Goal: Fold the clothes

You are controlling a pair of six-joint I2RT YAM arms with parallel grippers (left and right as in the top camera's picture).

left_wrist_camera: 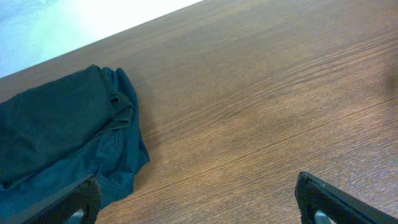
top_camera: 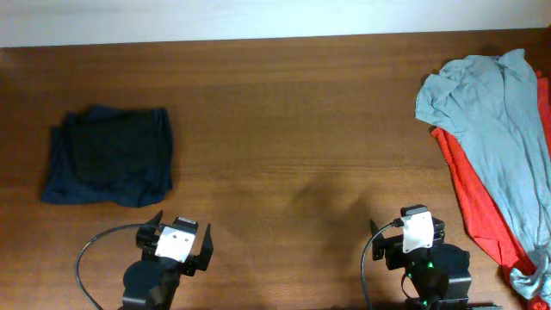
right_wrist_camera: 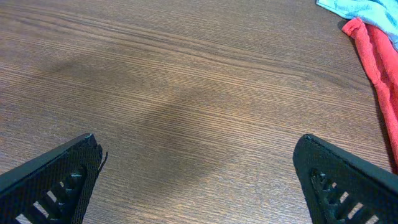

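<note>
Leftmost on the brown wood-grain table (top_camera: 284, 112) lies a dark navy cloth garment (top_camera: 108, 155), gathered into a rough, soft-edged rectangle with some creases. The left wrist view shows its near corner (left_wrist_camera: 56, 137) rumpled, one layer lying over another. It lies flat on the boards, well apart from everything else.

Below it, at the near edge, sits the left gripper (top_camera: 176, 231) with its black fingers spread wide and nothing between them. From its own camera the gripper (left_wrist_camera: 198, 186) shows bare wood in the gap, the left finger close beside the navy cloth. A black cable (top_camera: 86, 254) loops out from this arm.

Across the middle the table top is plain wood, its grain running sideways, with a soft shadow patch. A pale wall strip (top_camera: 215, 17) borders the far edge.

Further right, the right gripper (top_camera: 411, 226) also stands with fingers wide apart, empty; its wrist view (right_wrist_camera: 198, 146) shows only wood grain between them.

At the far right edge a light blue-grey shirt (top_camera: 495, 112) sprawls unfolded, draped over a red cloth garment (top_camera: 473, 198) that shows along its left side.
</note>
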